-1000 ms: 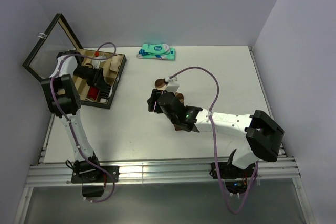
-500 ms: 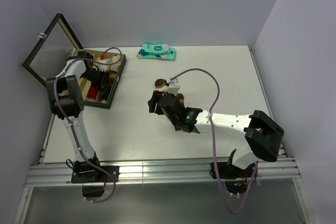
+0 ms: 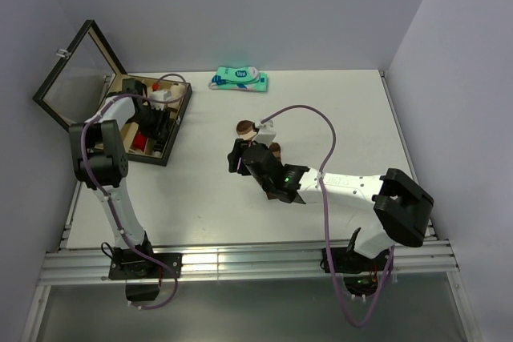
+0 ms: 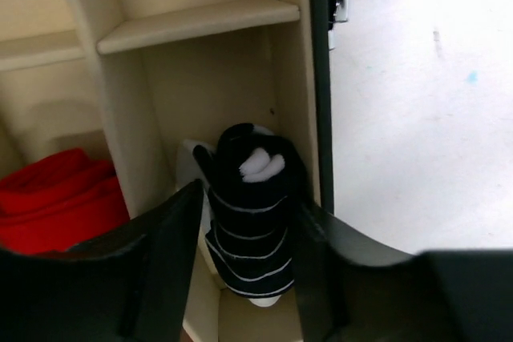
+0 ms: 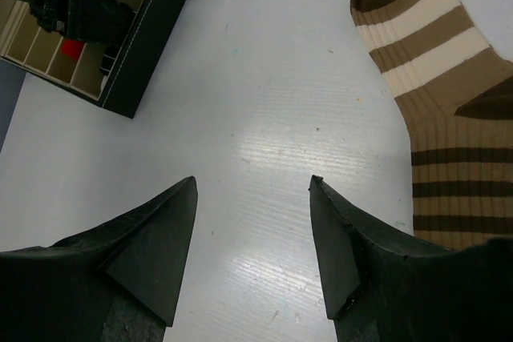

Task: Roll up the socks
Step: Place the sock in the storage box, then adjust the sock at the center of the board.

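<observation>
Left tool (image 4: 247, 198) dips into the box (image 4: 321, 94), open astride the black sock (image 4: 250, 234) — right tool (image 5: 252, 186) hovers open.

Looks past the right gripper (image 5: 253, 181), jaws apart at 6 o'clock, onto white table (image 5: 264, 78); finds brown sock (image 5: 437, 94) flat at 2 o'clock, black divided box (image 5: 152, 46) at 10.

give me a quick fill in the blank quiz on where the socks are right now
The rolled ___ sock with thin white stripes sits in a compartment of the divided box.
The compartment beside it holds a ___ fabric item.
The brown sock with tan bands lies flat on the white table, not yet ___.
The box's black-framed lid stands ___.
Missing words: black; red; rolled; open
</observation>
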You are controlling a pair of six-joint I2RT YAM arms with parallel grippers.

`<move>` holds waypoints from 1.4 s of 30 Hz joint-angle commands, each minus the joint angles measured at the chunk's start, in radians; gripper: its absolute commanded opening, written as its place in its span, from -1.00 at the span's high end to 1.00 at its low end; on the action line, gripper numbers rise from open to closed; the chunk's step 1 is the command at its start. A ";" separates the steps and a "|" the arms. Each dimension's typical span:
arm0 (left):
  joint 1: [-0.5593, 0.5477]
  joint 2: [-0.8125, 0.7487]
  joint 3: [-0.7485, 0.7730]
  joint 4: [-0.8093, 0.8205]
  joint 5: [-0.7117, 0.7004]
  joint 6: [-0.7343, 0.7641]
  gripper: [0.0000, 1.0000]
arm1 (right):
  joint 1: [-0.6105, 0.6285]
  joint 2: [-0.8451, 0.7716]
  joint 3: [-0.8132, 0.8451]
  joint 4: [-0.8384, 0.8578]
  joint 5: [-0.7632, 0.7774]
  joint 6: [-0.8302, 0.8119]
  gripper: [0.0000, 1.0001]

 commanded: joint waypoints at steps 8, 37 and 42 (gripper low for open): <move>0.013 -0.095 0.012 0.066 -0.058 0.012 -0.23 | 0.008 -0.018 0.005 0.005 0.047 -0.002 -0.30; -0.195 -0.514 -0.026 0.047 0.117 -0.088 -0.26 | -0.167 -0.051 -0.168 -0.329 0.129 0.195 -0.27; -0.258 -0.575 -0.077 0.061 0.169 -0.106 -0.25 | -0.161 -0.011 -0.208 -0.366 0.127 0.258 -0.07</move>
